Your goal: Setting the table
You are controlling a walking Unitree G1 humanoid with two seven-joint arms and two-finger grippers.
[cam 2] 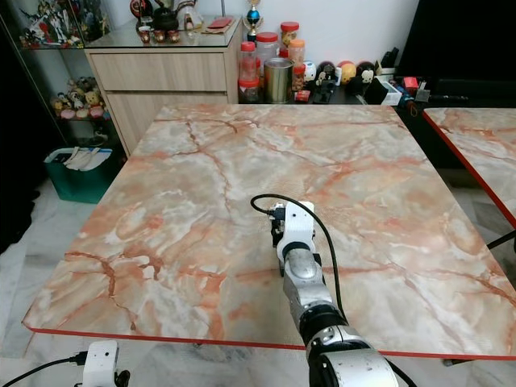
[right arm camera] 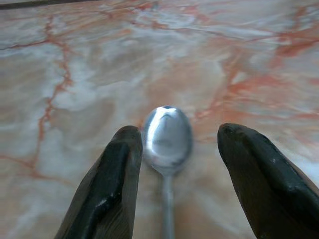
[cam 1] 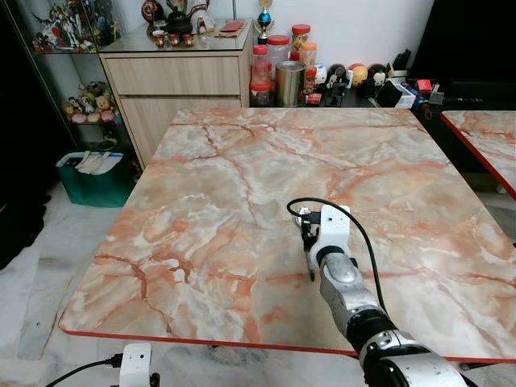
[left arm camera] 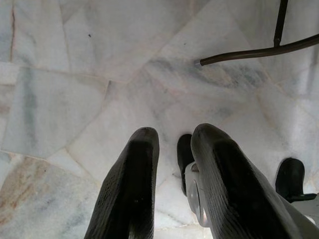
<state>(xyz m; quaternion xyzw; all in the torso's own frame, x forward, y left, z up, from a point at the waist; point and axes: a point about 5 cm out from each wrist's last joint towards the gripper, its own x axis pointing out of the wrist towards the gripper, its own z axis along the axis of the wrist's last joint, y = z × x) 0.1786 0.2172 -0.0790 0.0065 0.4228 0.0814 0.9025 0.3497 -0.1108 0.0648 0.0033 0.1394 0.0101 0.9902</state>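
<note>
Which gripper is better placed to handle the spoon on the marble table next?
Right. The right gripper is over the table, fingers open either side of the spoon. The left gripper hangs below the table edge, over the floor.

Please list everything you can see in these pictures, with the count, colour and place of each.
Table: one, orange-veined marble top with red edge, directly before the robot.
Spoon: one, silver, lying on the table between the right gripper's fingers.
Second table: one, same marble, at the right.
Cabinet: one, light wood, beyond the table at the left.
Jars: several, red-lidded, beside the cabinet.
Tin: one, metallic, among the jars.
Bin: one, green, on the floor at the left.
Right gripper: black fingers apart, over the table.
Left gripper: black fingers, hanging above the pale floor.
</note>
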